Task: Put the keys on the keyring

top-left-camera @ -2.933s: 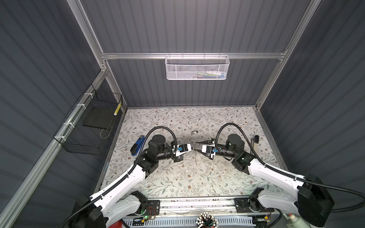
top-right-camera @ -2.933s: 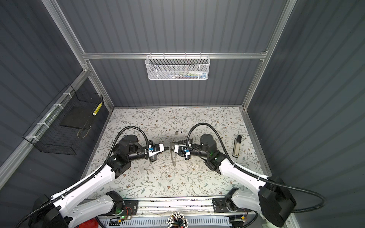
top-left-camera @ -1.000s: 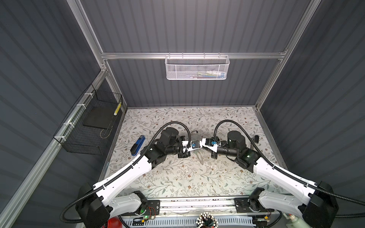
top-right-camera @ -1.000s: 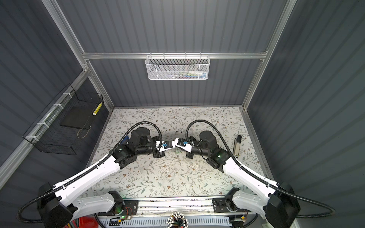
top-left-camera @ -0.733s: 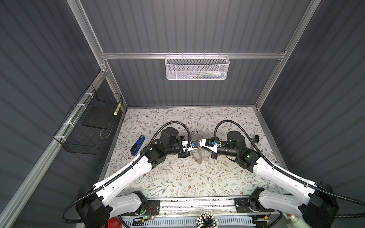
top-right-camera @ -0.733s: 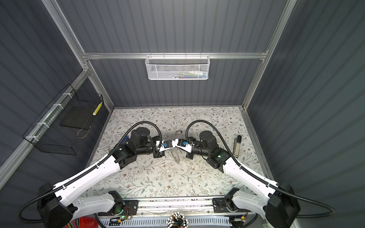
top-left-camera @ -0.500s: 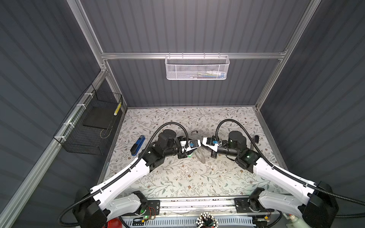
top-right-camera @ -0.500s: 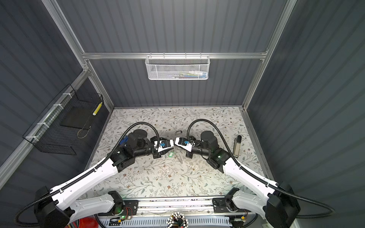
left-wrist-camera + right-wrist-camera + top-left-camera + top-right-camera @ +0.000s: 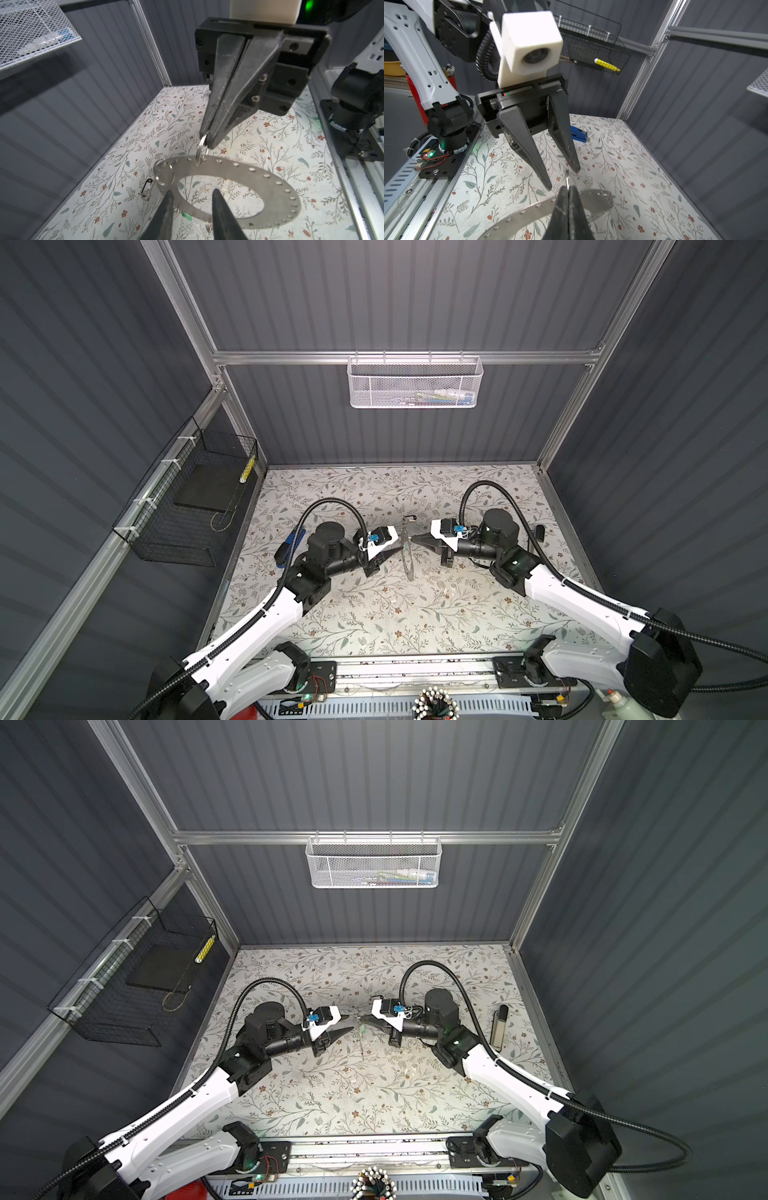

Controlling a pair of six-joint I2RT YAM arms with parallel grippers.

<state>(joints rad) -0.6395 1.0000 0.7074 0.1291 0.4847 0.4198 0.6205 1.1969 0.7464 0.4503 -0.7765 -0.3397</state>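
Note:
The keyring [image 9: 276, 193], a wide flat grey ring with holes round its rim, hangs in the air from a small wire loop [image 9: 202, 143]. My right gripper [image 9: 568, 188] is shut on that loop. In both top views the keyring [image 9: 406, 556] [image 9: 362, 1042] shows edge-on between the two grippers. My left gripper [image 9: 192, 191] [image 9: 397, 544] is open just beside the rim and touches nothing. A green tag [image 9: 187, 215] peeks out under the rim; I cannot tell whether it hangs from the rim. The black-headed key [image 9: 148, 189] lies on the floral mat behind the keyring.
A blue stapler [image 9: 291, 545] lies behind my left arm near the left wall. A black and silver stick [image 9: 498, 1027] lies at the right edge. A black wire basket [image 9: 195, 506] hangs on the left wall and a white mesh basket [image 9: 413, 383] on the back wall.
My left gripper was shut close against the right gripper's tip; it has opened and drawn back a little to the left. The right gripper has shut and now holds the hanging keyring.

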